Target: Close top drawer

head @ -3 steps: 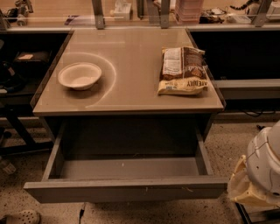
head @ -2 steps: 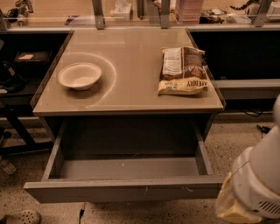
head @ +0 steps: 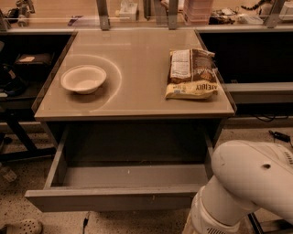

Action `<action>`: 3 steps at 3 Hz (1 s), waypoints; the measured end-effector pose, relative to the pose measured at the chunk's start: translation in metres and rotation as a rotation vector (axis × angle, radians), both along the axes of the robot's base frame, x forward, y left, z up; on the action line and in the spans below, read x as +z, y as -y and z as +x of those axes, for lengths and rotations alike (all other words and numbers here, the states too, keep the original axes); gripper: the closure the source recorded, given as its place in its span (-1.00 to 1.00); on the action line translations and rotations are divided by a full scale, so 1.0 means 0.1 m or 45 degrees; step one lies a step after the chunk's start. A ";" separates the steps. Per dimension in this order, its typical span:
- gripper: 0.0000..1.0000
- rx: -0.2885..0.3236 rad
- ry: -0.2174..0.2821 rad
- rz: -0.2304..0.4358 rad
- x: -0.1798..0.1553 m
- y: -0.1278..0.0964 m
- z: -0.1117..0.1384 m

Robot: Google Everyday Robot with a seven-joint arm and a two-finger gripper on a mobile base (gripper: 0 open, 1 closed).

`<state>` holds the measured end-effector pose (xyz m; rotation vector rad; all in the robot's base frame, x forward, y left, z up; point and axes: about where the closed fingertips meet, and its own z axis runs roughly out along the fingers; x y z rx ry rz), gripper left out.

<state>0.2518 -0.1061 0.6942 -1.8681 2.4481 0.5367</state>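
The top drawer is pulled far out from under the tabletop. It is wide, shallow and grey, its inside looks empty, and its flat front faces me at the bottom of the camera view. My white arm reaches in from the lower right and bends down next to the drawer's right front corner. Its lowest link overlaps the right end of the drawer front. The gripper itself is below the frame's lower edge and hidden.
On the tan tabletop sit a white bowl at the left and a snack bag at the right. Dark shelving stands on the left, a grey ledge on the right. A cluttered counter runs behind.
My arm has swung left and further into view, from the right edge to the drawer's right front corner. The drawer, bowl and bag have not moved.
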 end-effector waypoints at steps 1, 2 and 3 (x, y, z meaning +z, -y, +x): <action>1.00 0.020 0.000 0.037 -0.33 -0.22 0.20; 1.00 0.033 0.052 0.036 -0.49 -0.35 0.57; 1.00 0.040 0.105 0.016 -0.56 -0.43 0.84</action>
